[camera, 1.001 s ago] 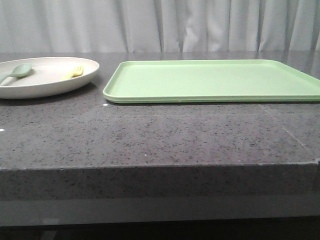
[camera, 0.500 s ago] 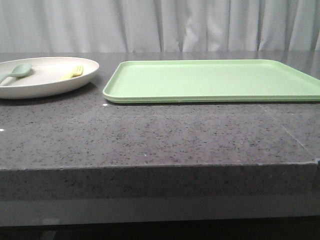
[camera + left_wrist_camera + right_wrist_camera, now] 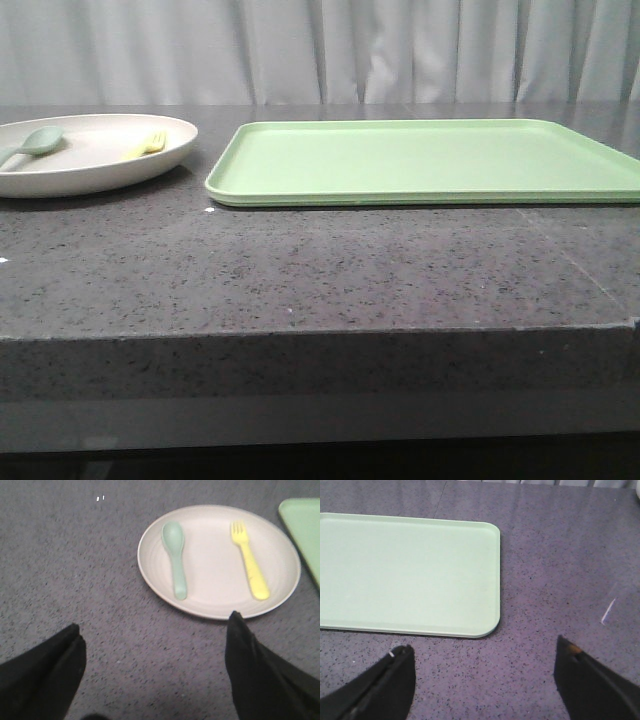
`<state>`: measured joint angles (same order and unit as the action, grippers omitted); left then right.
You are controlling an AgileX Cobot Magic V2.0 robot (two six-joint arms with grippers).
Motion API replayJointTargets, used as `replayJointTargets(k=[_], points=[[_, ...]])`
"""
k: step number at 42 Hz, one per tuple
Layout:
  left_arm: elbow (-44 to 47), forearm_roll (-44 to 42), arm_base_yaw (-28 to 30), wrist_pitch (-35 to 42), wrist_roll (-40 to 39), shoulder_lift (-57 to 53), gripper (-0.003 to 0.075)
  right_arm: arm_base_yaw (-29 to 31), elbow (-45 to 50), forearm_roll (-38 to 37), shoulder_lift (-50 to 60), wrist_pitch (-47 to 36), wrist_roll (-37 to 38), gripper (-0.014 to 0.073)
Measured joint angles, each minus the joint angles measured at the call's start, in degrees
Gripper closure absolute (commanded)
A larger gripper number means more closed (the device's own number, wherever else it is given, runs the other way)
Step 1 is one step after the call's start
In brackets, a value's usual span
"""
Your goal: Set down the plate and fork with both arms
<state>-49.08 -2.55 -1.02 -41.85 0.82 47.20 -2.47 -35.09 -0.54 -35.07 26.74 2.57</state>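
The cream plate (image 3: 90, 165) sits at the far left of the dark stone table, and it shows whole in the left wrist view (image 3: 220, 587). The pale-yellow fork (image 3: 147, 145) lies in it on its right side; it shows in the left wrist view (image 3: 250, 562) too. A grey-green spoon (image 3: 175, 555) lies beside the fork. My left gripper (image 3: 155, 630) is open and empty above the bare table, short of the plate. My right gripper (image 3: 482, 652) is open and empty over the table, just off a corner of the light-green tray (image 3: 405, 570). Neither arm shows in the front view.
The flat light-green tray (image 3: 430, 160) lies right of the plate at the back of the table. The table's front edge (image 3: 320, 335) runs across the front view. A grey curtain hangs behind.
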Motion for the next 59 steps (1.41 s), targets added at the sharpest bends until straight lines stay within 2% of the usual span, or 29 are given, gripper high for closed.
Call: replayJointTargets(k=[6,11,20,25,35,43,53,59], points=[[-6.3,-3.7,1.1,-6.0,0.0,10.2,0.0176,0.0,0.0,0.0,0.0,0.0,0.0,0.0001],[-11.8,-2.8,4.9,-8.7,1.8,18.2,0.0176,0.0,0.0,0.0,0.0,0.0,0.0,0.0001],[-22.9,14.1,14.3,-14.1,16.5,31.9,0.0176,0.0,0.0,0.0,0.0,0.0,0.0,0.0001],[-29.2,20.7,16.9,-18.0,22.3,38.4,0.0187,0.0,0.0,0.0,0.0,0.1,0.0,0.0001],[-41.6,23.0,17.1,-24.2,24.4,50.7,0.0255,0.0,0.0,0.0,0.0,0.1,0.0,0.0001],[-49.0,23.1,15.7,-27.5,24.6,58.5,0.0258,0.0,0.0,0.0,0.0,0.1,0.0,0.0001],[-56.1,23.2,13.0,-28.8,24.8,66.0,0.026,0.0,0.0,0.0,0.0,0.1,0.0,0.0001],[-58.6,23.4,12.4,-28.9,24.8,69.2,0.0316,0.0,0.0,0.0,0.0,0.1,0.0,0.0001]])
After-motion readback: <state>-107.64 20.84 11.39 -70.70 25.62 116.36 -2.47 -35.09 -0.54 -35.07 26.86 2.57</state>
